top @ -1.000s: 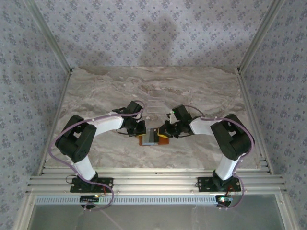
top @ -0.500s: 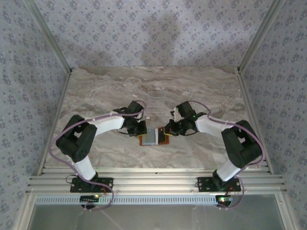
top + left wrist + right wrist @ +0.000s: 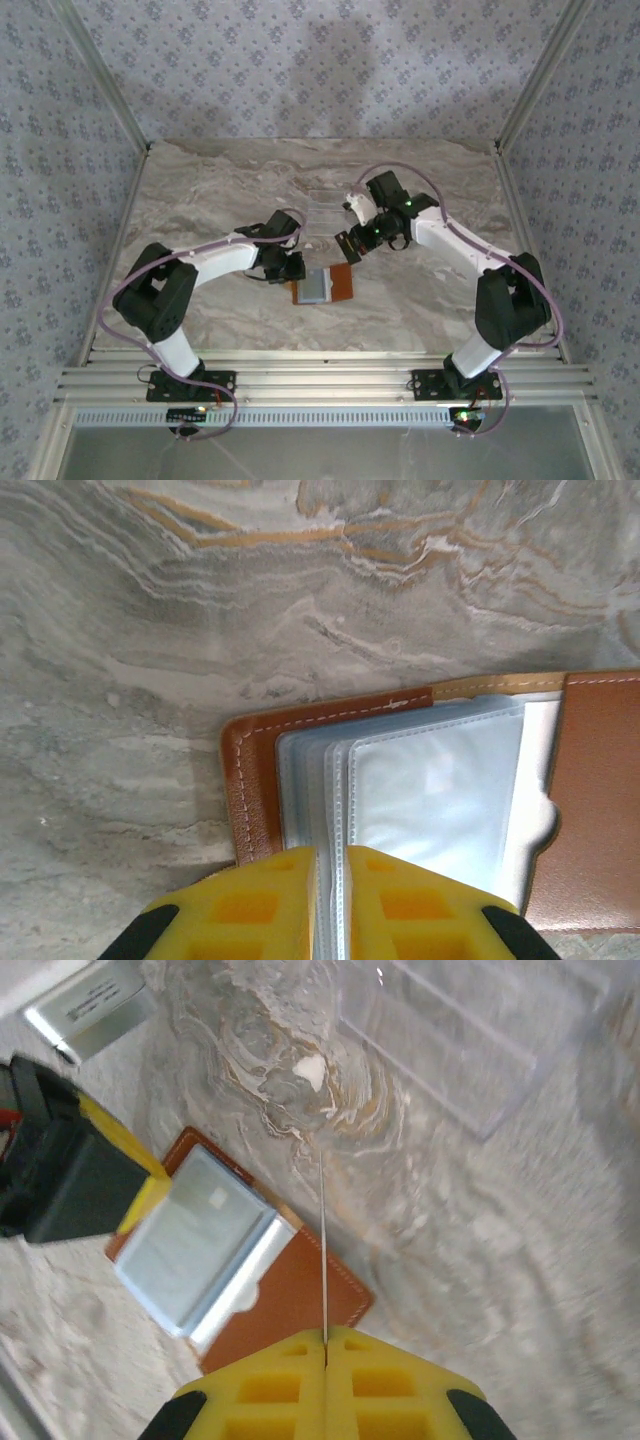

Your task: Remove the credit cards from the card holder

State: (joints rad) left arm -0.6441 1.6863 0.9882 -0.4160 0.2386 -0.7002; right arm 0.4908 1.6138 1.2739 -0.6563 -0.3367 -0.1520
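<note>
The card holder lies open on the marble table, orange-brown leather around pale clear sleeves. My left gripper sits at its left edge, the yellow fingers nearly together on the sleeve edges. My right gripper hangs above and behind the holder, shut on one dark credit card. In the right wrist view that card shows edge-on as a thin line rising from the pinched fingertips, over the holder. Other cards inside the sleeves cannot be made out.
A clear plastic tray stands just behind the holder, close to the right gripper. The left arm's black and yellow gripper sits at the holder's far side in the right wrist view. Metal rails edge the table.
My right gripper has lifted and swung back and to the right, away from the holder, carrying the card. The left gripper has stayed on the holder's left edge.
</note>
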